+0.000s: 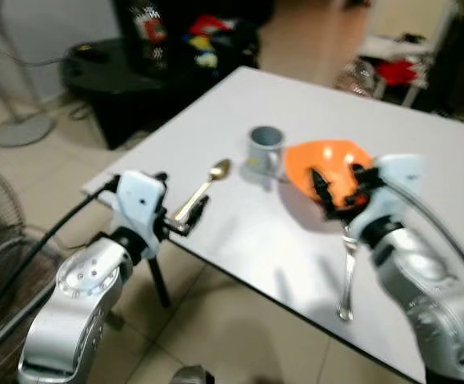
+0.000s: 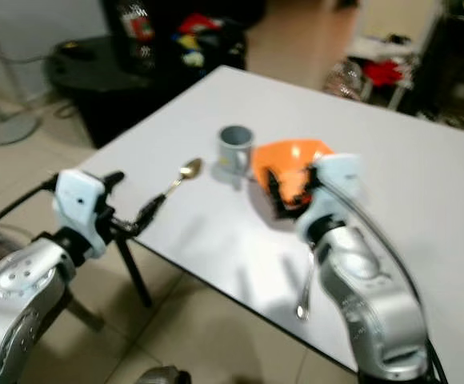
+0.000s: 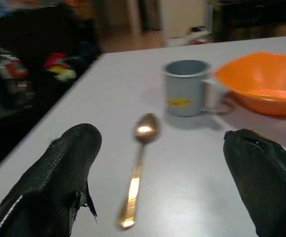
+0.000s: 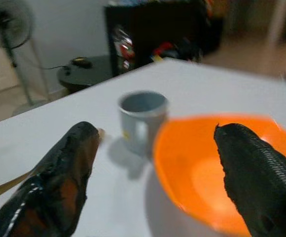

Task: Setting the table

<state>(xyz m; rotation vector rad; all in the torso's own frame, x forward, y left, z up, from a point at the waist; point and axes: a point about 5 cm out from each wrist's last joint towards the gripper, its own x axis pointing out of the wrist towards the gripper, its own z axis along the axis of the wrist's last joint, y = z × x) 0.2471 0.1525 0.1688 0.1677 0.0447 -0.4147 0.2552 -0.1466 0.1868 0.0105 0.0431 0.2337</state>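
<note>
Just beside glossy orange bowl (image 1: 328, 164) — grey mug (image 1: 265, 150).

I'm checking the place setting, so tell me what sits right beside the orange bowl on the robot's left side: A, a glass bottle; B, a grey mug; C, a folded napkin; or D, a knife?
B: a grey mug stands just beside the orange bowl on the white table, with a gold spoon lying further to the robot's left.
</note>
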